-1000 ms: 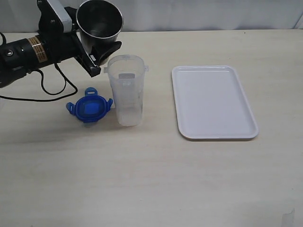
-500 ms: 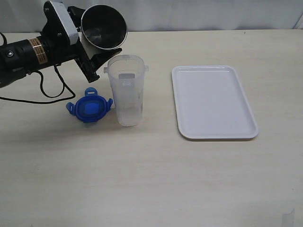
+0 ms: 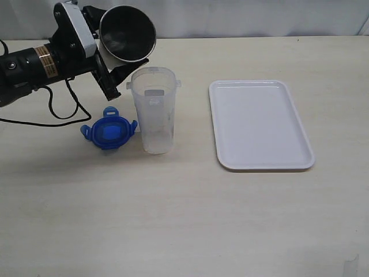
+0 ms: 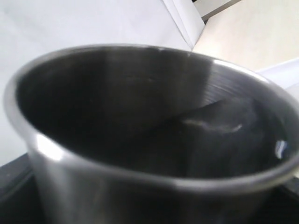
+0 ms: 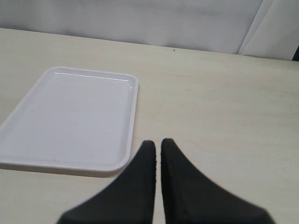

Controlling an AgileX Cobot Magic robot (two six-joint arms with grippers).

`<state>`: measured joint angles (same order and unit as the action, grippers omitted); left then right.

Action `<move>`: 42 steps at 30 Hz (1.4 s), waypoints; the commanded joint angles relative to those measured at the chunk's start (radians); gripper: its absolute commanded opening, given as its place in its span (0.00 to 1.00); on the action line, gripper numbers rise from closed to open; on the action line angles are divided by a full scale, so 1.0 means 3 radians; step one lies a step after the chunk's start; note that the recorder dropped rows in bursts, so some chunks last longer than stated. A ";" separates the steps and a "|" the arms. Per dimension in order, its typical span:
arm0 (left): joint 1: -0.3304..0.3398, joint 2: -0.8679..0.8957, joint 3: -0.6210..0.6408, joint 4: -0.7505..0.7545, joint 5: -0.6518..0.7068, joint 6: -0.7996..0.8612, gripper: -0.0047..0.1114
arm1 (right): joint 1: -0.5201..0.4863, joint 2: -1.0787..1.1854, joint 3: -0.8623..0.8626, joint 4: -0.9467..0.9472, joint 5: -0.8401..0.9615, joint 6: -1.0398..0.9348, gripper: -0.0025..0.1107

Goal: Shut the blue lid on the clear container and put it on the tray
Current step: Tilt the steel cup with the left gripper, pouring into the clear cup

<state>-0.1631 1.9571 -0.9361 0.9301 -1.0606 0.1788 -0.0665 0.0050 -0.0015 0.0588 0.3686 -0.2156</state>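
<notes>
The cup is shiny metal; container, lid and tray look smooth plastic

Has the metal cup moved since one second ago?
Yes. The cup has tipped and shifted slightly toward the container, which stayed put.

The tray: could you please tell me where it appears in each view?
Exterior: tray right of centre, on the table.
Left wrist: metal cup fills it; tray not clearly visible.
Right wrist: left part, beyond the shut right gripper.
Shared landmark: the white backdrop.
</notes>
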 commanded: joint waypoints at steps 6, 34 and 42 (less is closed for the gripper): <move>-0.0010 -0.0084 -0.0043 -0.0089 -0.0321 0.0297 0.04 | -0.0020 -0.0017 0.0005 0.0027 -0.0011 -0.0004 0.06; -0.0010 -0.0084 -0.0043 -0.0084 -0.0324 0.0747 0.04 | -0.0020 -0.0017 0.0005 0.0027 -0.0011 -0.0004 0.06; -0.0010 -0.0084 -0.0043 -0.0084 -0.0250 0.1006 0.04 | -0.0020 -0.0017 0.0005 0.0027 -0.0011 -0.0004 0.06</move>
<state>-0.1631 1.9571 -0.9361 0.9301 -1.0816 0.4502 -0.0665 0.0050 -0.0015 0.0588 0.3686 -0.2156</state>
